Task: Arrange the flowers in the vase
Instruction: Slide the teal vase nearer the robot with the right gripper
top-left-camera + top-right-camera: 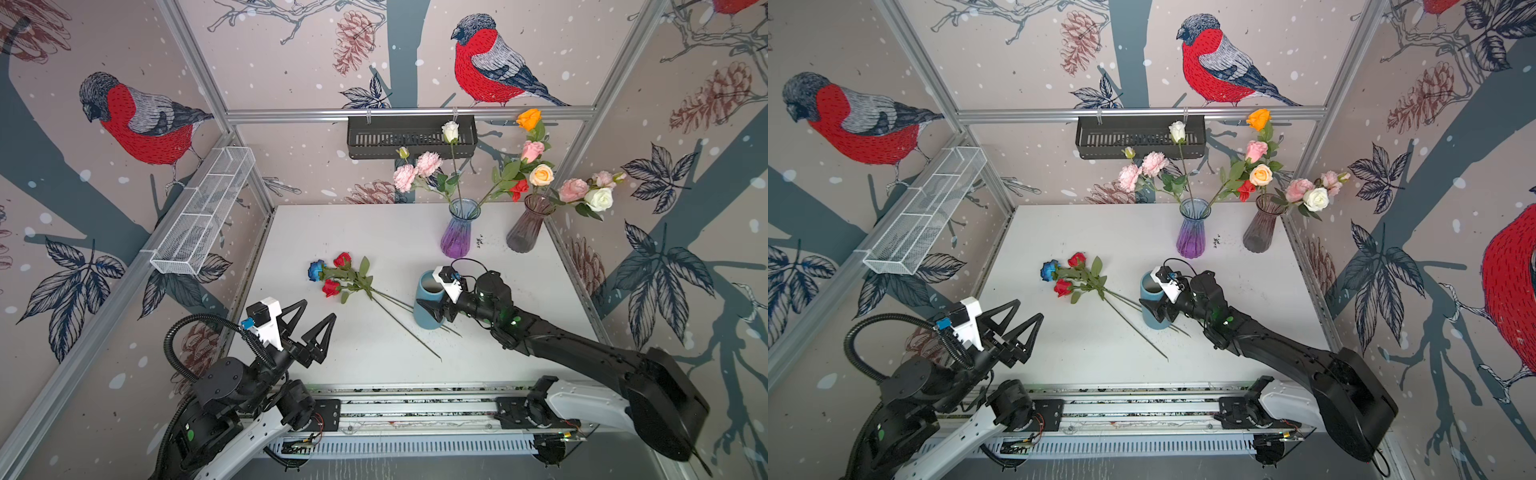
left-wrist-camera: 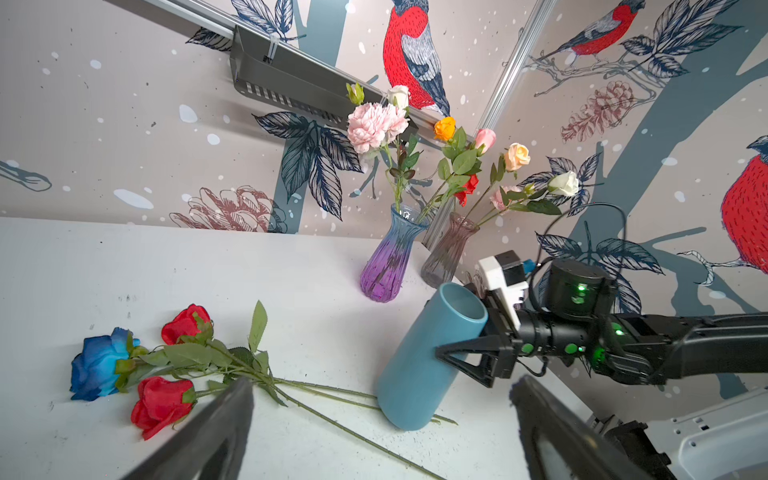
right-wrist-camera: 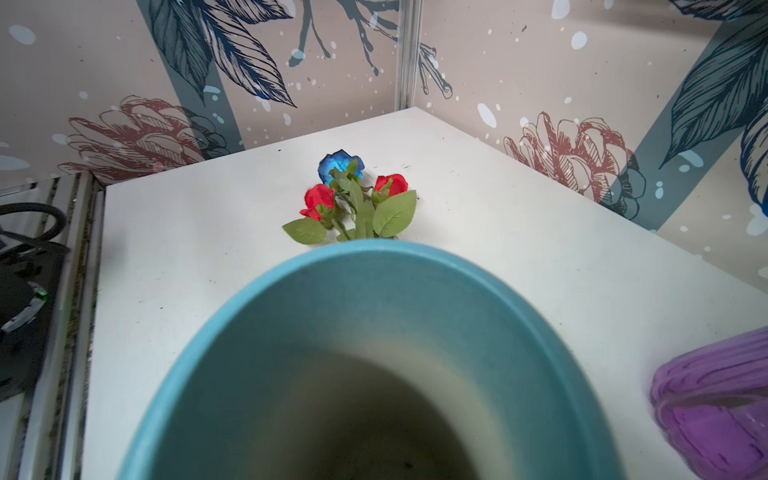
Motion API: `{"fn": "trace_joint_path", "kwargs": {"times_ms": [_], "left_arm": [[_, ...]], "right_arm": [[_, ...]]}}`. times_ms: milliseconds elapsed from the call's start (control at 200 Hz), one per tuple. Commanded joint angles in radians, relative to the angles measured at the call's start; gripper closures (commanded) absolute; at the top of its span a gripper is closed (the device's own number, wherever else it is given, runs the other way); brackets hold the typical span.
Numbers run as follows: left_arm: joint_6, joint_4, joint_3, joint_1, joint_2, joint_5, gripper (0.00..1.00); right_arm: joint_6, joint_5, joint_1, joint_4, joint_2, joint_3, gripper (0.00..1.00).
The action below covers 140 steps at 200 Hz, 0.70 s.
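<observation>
Nearest the camera, above the table's front edge by the mounting rail, the left gripper hovers with its two black fingers spread wide and nothing between them. Mid-table, the right gripper reaches in from the right and clasps the blue vase, jaws set wide around its upper body, one finger pressed flat against the near side while the other is hidden behind the vase. The right wrist view looks straight down into the vase's dark, bare interior. Just left of it on the white table lie the loose flowers: a blue rose and two red roses side by side, heads pointing away from the vase. Their long green stems run to the vase's foot and past it; whether the foot rests on them cannot be told. At the back of the table a purple vase holds pink carnations and a white rose. Beside it, a grey vase carries pink, peach and white blooms. Behind them a black basket hangs on the rear rail, and a white mesh basket hangs on the left wall
</observation>
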Motion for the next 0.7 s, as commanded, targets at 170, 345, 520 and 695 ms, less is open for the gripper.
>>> {"fn": "trace_joint_path", "kwargs": {"times_ms": [170, 345, 520, 695], "left_arm": [[0.013, 0.029, 0.007, 0.006, 0.047, 0.033, 0.03], [0.011, 0.030, 0.006, 0.008, 0.044, 0.030, 0.03], [0.007, 0.030, 0.005, 0.008, 0.045, 0.032, 0.03], [0.008, 0.030, 0.005, 0.008, 0.049, 0.036, 0.03]], "right_arm": [[0.025, 0.120, 0.024, -0.020, -0.252, -0.101, 0.27], [0.025, 0.219, 0.023, -0.104, -0.310, -0.093, 0.27], [0.031, 0.236, -0.105, -0.167, -0.311, -0.054, 0.27], [0.042, 0.143, -0.228, -0.101, -0.282, -0.065, 0.28]]}}
